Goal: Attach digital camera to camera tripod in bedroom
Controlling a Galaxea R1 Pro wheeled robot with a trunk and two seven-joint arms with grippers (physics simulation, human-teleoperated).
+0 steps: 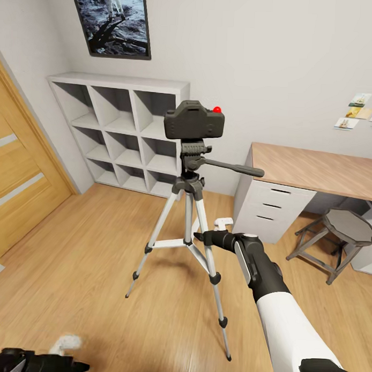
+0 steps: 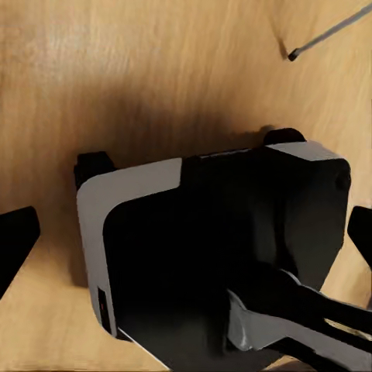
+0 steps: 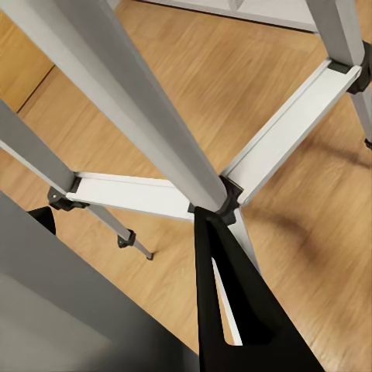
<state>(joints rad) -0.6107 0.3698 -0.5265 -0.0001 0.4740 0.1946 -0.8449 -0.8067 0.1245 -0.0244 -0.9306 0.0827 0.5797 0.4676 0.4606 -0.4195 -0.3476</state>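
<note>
The black digital camera [image 1: 193, 121], with a red button [image 1: 216, 109] on top, sits level on the head of the camera tripod [image 1: 192, 182], which stands on the bedroom's wood floor with its pan handle pointing right. My right gripper [image 1: 210, 233] is low beside the tripod's legs, at the height of the leg braces. In the right wrist view the silver legs [image 3: 139, 101] and braces are very close, and that gripper [image 3: 124, 218] has its fingers around one leg. My left gripper [image 1: 43, 358] hangs low at the near left. In its wrist view it [image 2: 186, 236] is open and empty.
Grey cube shelves [image 1: 123, 130] stand against the wall behind the tripod, under a poster [image 1: 114, 20]. An oak door [image 1: 20, 185] is on the left. A desk [image 1: 315, 169] with drawers and a stool [image 1: 348, 226] are at the right. One tripod foot [image 2: 293, 54] shows above my base [image 2: 232, 248].
</note>
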